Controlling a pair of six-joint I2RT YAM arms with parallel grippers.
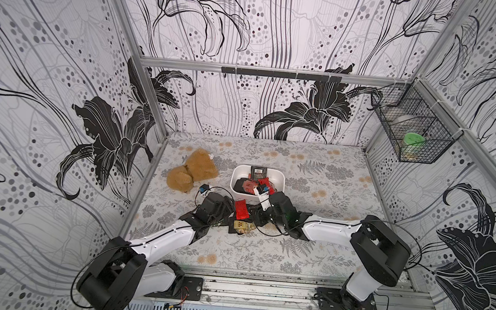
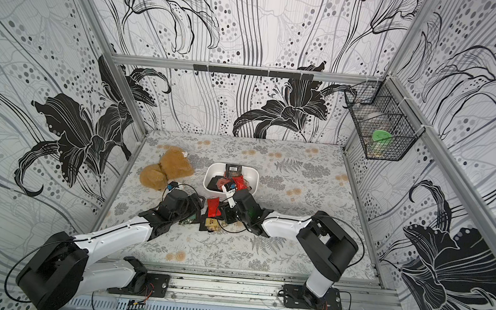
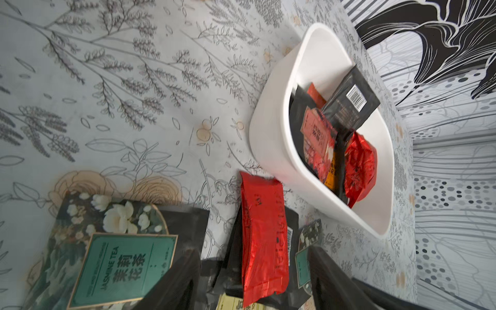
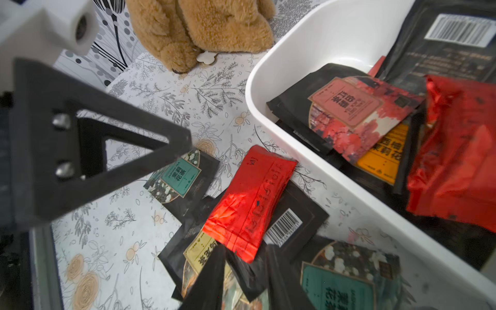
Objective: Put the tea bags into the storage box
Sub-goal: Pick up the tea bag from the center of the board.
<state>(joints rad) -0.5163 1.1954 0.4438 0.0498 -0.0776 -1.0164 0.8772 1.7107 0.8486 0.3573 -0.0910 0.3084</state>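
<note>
The white plastic storage box (image 1: pixel 239 173) with rounded corners stands about midway across the floral-patterned worktop (image 1: pixel 330 181), somewhat nearer the far edge than the front edge, and it shows in both top views (image 2: pixel 212 174). Several tea bags lie inside it. A black barcode sachet (image 1: pixel 259 171) leans against the box's far wall. A crumpled shiny red sachet (image 4: pixel 451 150) lies beside it. A pink-labelled black sachet (image 4: pixel 346 104) rests over an orange-labelled sachet (image 4: pixel 381 158).

More tea bags lie in a loose, overlapping pile on the worktop just beside the box, on its front-edge side. A flat red foil sachet (image 1: pixel 241 209) lies on top of the pile. It covers part of a black sachet with a white barcode (image 4: pixel 290 222) and part of a yellow-labelled sachet (image 1: pixel 242 226). One green-labelled jasmine sachet (image 3: pixel 120 255) lies at the pile's left side. A second green-labelled sachet (image 4: pixel 341 281) lies at its right side, near the box's front wall.

The left gripper (image 3: pixel 252 252) hangs low over the pile, released, with its jaws wide apart. The flat red foil sachet lies between them, and neither finger visibly touches it. The right gripper (image 4: pixel 245 251) is down at the pile with its jaws partway apart and a black sachet edge between them. Whether it pinches that edge cannot be told.

A brown plush toy (image 1: pixel 193 171) lies left of the box, near the worktop's left edge. A black wire basket (image 1: pixel 411 127) hangs on the right wall.
</note>
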